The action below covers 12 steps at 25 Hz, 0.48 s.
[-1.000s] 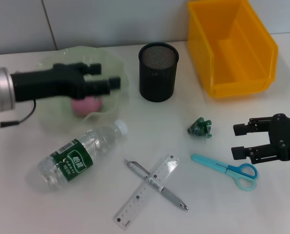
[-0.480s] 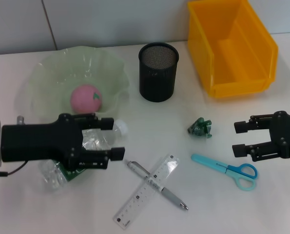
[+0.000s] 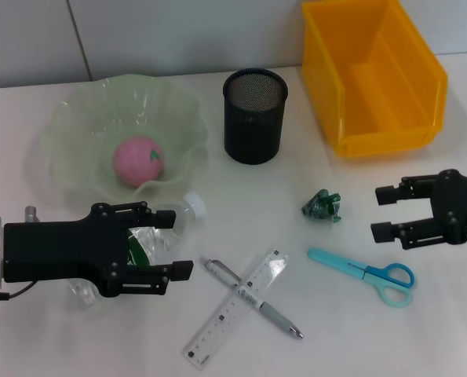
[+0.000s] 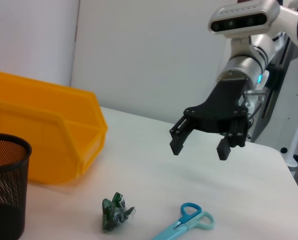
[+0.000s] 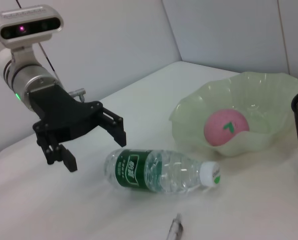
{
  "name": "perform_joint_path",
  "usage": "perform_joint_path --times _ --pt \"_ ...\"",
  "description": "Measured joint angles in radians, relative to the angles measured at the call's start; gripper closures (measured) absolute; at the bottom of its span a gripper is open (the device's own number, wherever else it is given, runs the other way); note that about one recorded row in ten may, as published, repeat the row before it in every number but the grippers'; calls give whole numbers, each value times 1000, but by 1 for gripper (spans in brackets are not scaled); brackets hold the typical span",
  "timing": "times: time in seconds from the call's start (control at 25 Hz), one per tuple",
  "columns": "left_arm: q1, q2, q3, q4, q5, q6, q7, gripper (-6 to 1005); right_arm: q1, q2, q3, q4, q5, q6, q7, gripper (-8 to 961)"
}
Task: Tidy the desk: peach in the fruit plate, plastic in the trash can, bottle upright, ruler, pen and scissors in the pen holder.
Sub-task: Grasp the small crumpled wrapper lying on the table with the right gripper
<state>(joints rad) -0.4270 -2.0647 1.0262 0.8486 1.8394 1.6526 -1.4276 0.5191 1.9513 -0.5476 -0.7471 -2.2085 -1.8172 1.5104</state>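
Observation:
A pink peach lies in the green fruit plate. My left gripper is open and hovers over the clear bottle, which lies on its side and is partly hidden by the gripper. The right wrist view shows the bottle whole, with the left gripper just beside it. My right gripper is open and empty, above the blue scissors and right of the green plastic wad. The pen and the clear ruler lie crossed at the front. The black mesh pen holder stands at the back.
A yellow bin stands at the back right. The left wrist view shows the bin, the pen holder, the plastic wad, the scissors and the right gripper.
My left gripper has moved from over the plate to over the lying bottle, leaving the peach in the plate. My right gripper has shifted slightly away from the scissors.

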Motion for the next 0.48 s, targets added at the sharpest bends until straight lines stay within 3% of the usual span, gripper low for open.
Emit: perform_joint_path --times 0.24,0.48 --pt "-2 -1 -1 -1 -3 1 20 190 67 2 -4 -76 15 -21 134 171" --pt "-7 -2 -8 -2 -4 -3 42 192 171 -6 -93 -191 0 -6 373 171"
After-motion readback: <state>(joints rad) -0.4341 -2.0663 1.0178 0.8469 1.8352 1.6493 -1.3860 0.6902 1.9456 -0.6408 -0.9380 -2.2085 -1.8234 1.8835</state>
